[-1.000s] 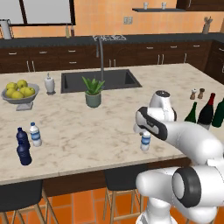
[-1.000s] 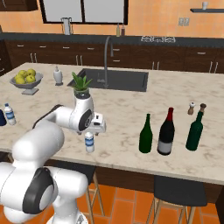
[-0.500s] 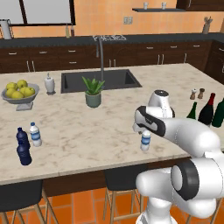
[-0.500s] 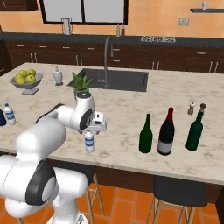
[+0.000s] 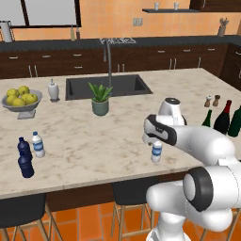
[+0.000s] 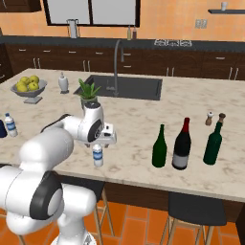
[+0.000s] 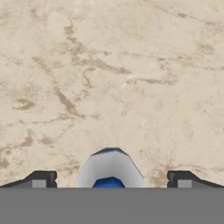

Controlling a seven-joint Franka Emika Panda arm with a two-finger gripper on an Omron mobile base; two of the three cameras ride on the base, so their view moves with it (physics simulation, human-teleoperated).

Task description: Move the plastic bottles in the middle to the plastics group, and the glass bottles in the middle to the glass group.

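- The gripper hangs directly over a clear water bottle, jaws spread wide with one tip on either side of the blue cap and nothing held.
- In the hand view the bottle sits centred between the tips but right at the bottom edge, so how far the tips stand above the cap cannot be told.
- Risk: the bottle is small and light. If the descent drifts sideways, one finger could catch the cap or shoulder and tip it over on the worktop.
- Risk: closing high, on the cap alone, gives a shallow hold, and the bottle could slip or swing during the carry.
- Risk: it stands near the front edge of the worktop, so a knocked bottle might roll off.
- Further out, the second clear water bottle already stands just beside the two dark navy bottles at the far left. The carry there is long, and setting down carelessly could topple those neighbours.
- To the right, the unlabelled green wine bottle stands just beside the red-topped near-black bottle, with another green bottle beyond. It is already sorted, I judge, and it is tall and easy to upset.
- The potted plant and fruit bowl lie well apart from the carry path.
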